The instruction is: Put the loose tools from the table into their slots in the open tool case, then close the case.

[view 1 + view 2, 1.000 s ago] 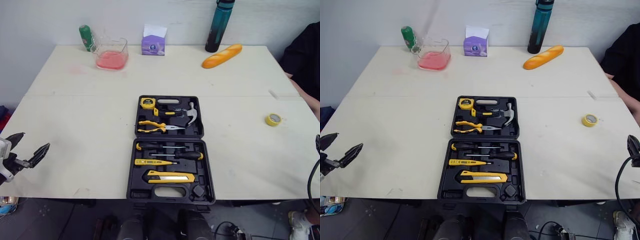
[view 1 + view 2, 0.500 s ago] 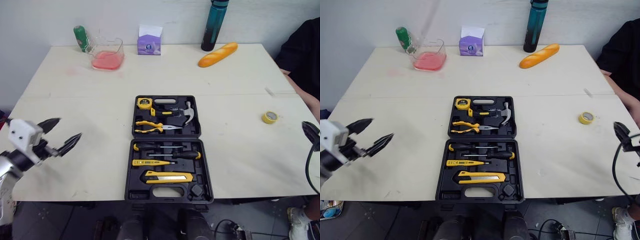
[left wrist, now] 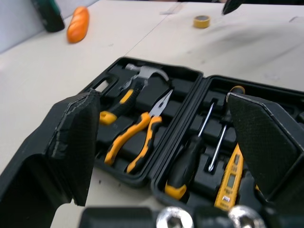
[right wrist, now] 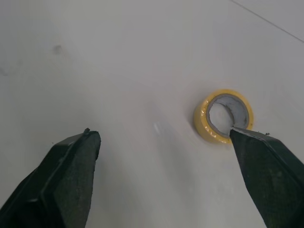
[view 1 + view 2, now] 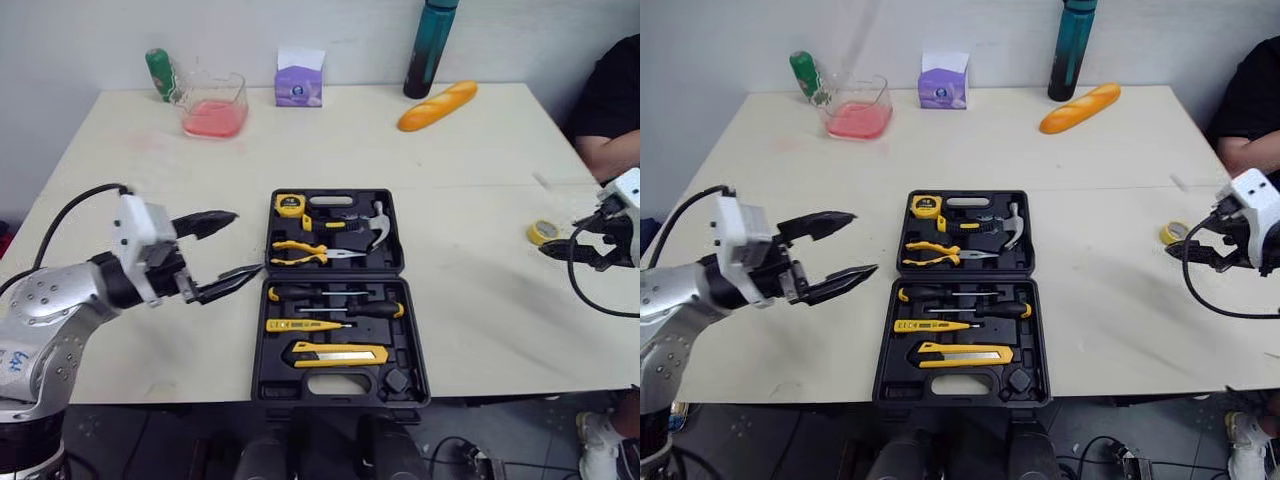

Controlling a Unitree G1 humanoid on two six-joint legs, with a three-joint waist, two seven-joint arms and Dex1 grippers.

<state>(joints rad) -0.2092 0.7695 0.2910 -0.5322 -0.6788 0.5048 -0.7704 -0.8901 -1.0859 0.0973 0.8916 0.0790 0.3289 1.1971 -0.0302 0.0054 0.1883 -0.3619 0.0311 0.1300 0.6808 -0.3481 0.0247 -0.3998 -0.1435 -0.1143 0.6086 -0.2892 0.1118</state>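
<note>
The black tool case lies open mid-table, its lid half away from me. In its slots sit a tape measure, a hammer, pliers, screwdrivers, a yellow tester and a utility knife. My left gripper hovers open just left of the case's hinge line, holding nothing. A yellow tape roll lies loose on the table to the right. My right gripper is open right beside the roll, one fingertip at its rim.
Along the table's far edge stand a green bottle, a clear container of pink liquid, a purple tissue box, a teal bottle and a bread roll. A person's dark sleeve is at the right edge.
My left gripper swung from the table's left edge in toward the case. My right gripper moved in from the right edge to the tape roll.
</note>
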